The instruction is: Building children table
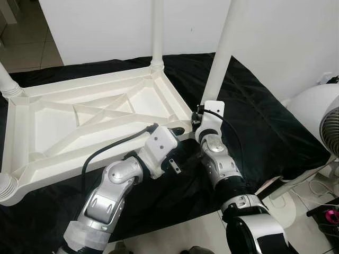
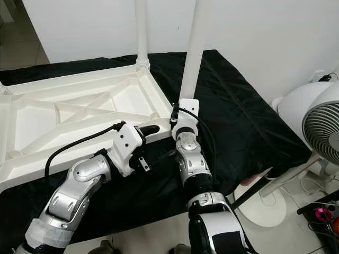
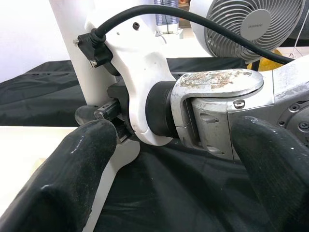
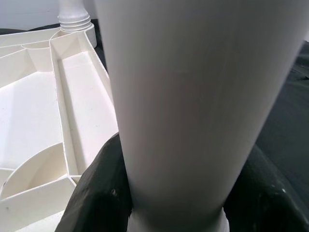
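Observation:
A white plastic table top (image 1: 79,121) lies upside down on a black cloth (image 1: 265,127). White legs stand at its far corner (image 1: 157,32), at its left corner (image 1: 6,80) and at the near-left corner (image 1: 5,186). A fourth white leg (image 1: 223,50) stands tilted at the near-right corner. My right gripper (image 4: 174,193) is shut on this leg just above its base, with a black finger (image 4: 96,193) on each side. My left gripper (image 3: 174,183) is open beside that corner, its fingers (image 3: 72,183) spread wide next to the right wrist (image 3: 212,96).
A white standing fan (image 1: 320,124) stands on the floor to the right of the cloth. A white wall (image 1: 106,26) rises close behind the table. A pink object (image 1: 331,214) lies on a black rack at the lower right.

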Motion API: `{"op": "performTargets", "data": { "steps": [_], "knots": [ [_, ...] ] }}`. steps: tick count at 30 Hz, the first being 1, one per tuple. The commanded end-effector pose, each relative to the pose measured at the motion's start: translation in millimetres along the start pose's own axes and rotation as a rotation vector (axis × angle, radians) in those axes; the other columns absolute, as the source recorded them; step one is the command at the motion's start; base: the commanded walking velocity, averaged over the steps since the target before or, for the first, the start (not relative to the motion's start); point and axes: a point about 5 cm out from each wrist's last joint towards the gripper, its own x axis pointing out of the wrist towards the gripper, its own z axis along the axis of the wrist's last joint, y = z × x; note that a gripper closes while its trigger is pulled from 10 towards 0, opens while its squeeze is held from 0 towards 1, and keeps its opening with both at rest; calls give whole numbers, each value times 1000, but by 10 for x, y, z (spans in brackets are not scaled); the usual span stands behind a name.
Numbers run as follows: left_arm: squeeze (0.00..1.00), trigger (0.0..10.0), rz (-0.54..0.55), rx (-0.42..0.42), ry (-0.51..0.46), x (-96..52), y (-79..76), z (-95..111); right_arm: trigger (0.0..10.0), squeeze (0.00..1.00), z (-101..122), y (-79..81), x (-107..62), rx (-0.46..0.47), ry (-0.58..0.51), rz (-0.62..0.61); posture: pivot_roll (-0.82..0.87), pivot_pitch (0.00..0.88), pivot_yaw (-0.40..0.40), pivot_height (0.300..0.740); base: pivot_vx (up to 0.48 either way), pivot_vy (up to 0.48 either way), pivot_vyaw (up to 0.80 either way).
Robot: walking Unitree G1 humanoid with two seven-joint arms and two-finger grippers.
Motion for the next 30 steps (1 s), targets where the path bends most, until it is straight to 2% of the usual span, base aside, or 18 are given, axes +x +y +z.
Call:
{"op": "performTargets", "data": {
  "steps": [1, 2, 7, 11, 15, 16, 17, 24, 25, 26, 28, 30],
  "knots": [
    [0, 10000, 31, 3, 7, 18, -8, 6, 10000, 0, 60, 12, -16, 6, -41, 14, -37, 2, -14, 740, 0, 0, 0],
    [0, 10000, 32, 3, 7, 17, -9, 5, 10000, 1000, 74, -12, -24, 5, -58, 23, -36, 0, -18, 740, 0, 0, 0],
    [0, 10000, 35, 3, 6, 14, -10, 3, 10000, 1000, 105, -69, -48, 16, -87, 21, -36, 0, -18, 740, 0, 0, 0],
    [0, 10000, 37, 0, 3, 16, -24, 4, 10000, 1000, 157, -143, -148, 33, -140, 12, -40, 0, -22, 740, 0, 0, 0],
    [0, 10000, 36, -2, 2, 18, -31, 3, 10000, 1000, 152, -150, -203, 47, -157, 29, -40, 0, -22, 740, 0, 0, 0],
    [0, 10000, 36, -3, 2, 18, -34, 0, 10000, 678, 126, -144, -275, 55, -171, 55, -50, 0, -20, 740, 0, 0, 0],
    [0, 10000, 42, -5, 10, 19, -26, -13, 10000, 0, 92, -135, -346, 52, -182, 74, -56, 0, -19, 740, 0, 0, 0],
    [0, 10000, 88, 14, 21, 12, 74, -24, 10000, 0, -16, -69, -537, 2, -190, 130, -63, 0, -18, 740, 0, 0, 0],
    [0, 10000, 115, 28, 30, -3, 137, -32, 10000, 0, -63, -52, -595, 0, -177, 147, -63, 0, -18, 740, 0, 0, 0],
    [0, 10000, 115, 28, 30, -3, 137, -32, 10000, 0, -63, -52, -595, 0, -177, 147, -63, 0, -18, 740, 0, 0, 0],
    [0, 10000, 171, 40, 56, -55, 291, -50, 10000, 0, -143, -49, -687, -12, -146, 163, -69, 0, -20, 740, 0, 0, 0],
    [0, 10000, 194, 46, 63, -84, 364, -49, 10000, 0, -172, -53, -721, -18, -136, 171, -69, 0, -20, 740, 0, 0, 0]
  ]
}}
